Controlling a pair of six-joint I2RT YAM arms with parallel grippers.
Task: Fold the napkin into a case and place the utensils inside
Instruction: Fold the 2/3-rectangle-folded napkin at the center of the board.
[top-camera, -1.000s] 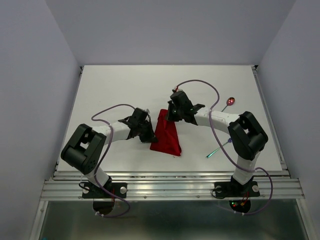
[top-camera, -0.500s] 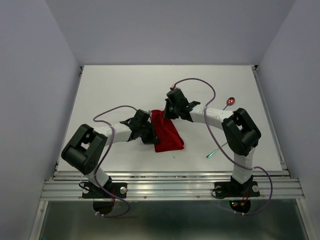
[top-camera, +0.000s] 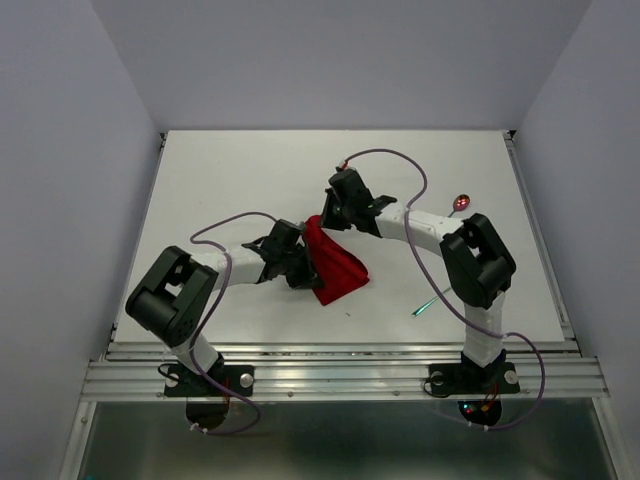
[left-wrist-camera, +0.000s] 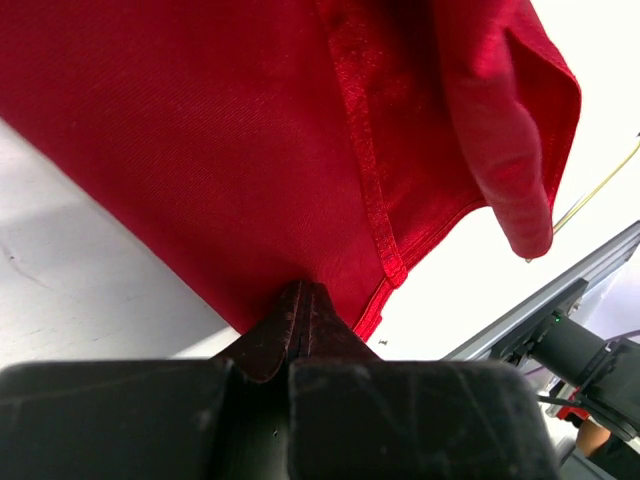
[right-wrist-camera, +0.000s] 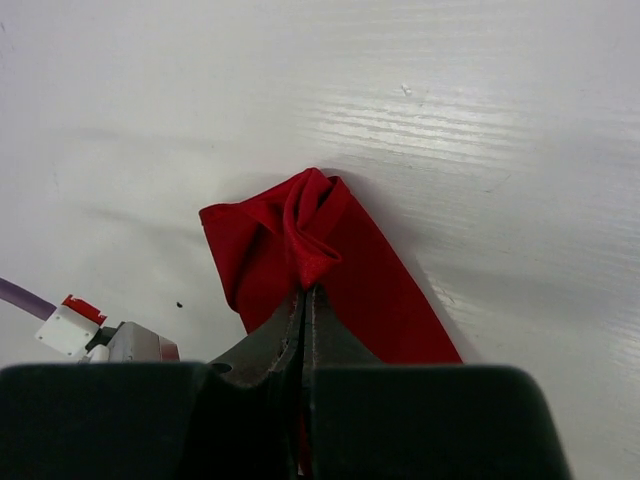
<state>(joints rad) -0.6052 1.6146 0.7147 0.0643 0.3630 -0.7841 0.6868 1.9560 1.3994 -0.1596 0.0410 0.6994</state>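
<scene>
I look down on a white worktop (top-camera: 230, 170) boxed in by pale lilac-grey walls (top-camera: 60, 200) at the left, right and far sides. An aluminium rail (top-camera: 340, 372) runs along the near edge, where both arm bases are bolted. Up close in the right wrist view the surface is matte with faint streaks of glare.

The napkin (top-camera: 338, 265) sits near the middle of the worktop, bunched between the two arms. My left tool (left-wrist-camera: 303, 295) is clamped tight on the cloth by its hemmed edge, at the napkin's 9 o'clock side. My right tool (right-wrist-camera: 305, 290) is pinched closed on a crumpled corner at about 11 o'clock.

The spoon (top-camera: 461, 202) lies at 2 o'clock from the napkin and the fork (top-camera: 430, 304) at 4 o'clock. Both rest on bare worktop, well apart from the cloth.
</scene>
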